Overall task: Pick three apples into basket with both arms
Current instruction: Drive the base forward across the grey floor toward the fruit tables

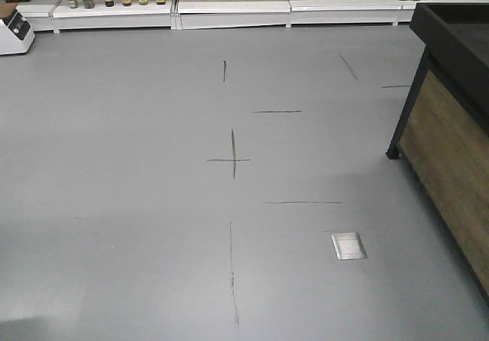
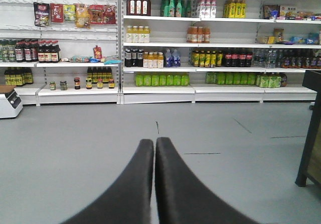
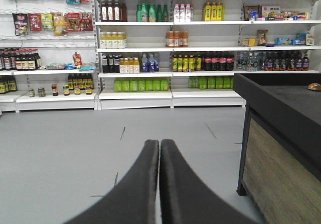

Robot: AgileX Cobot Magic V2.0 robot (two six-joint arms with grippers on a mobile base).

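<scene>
No apples and no basket show in any view. My left gripper [image 2: 155,142] is shut, its two dark fingers pressed together with nothing between them, pointing across the grey floor toward the shop shelves. The right gripper [image 3: 160,144] is shut in the same way and holds nothing, aimed at the shelves with a dark display stand to its right. Neither arm shows in the front view.
A black-topped, wood-sided display stand [image 1: 451,112] stands at the right, its leg [image 1: 393,151] on the floor. White shelves [image 2: 210,45] of bottles line the far wall. A white scale [image 1: 14,29] sits at far left. A metal floor plate [image 1: 348,245] lies ahead.
</scene>
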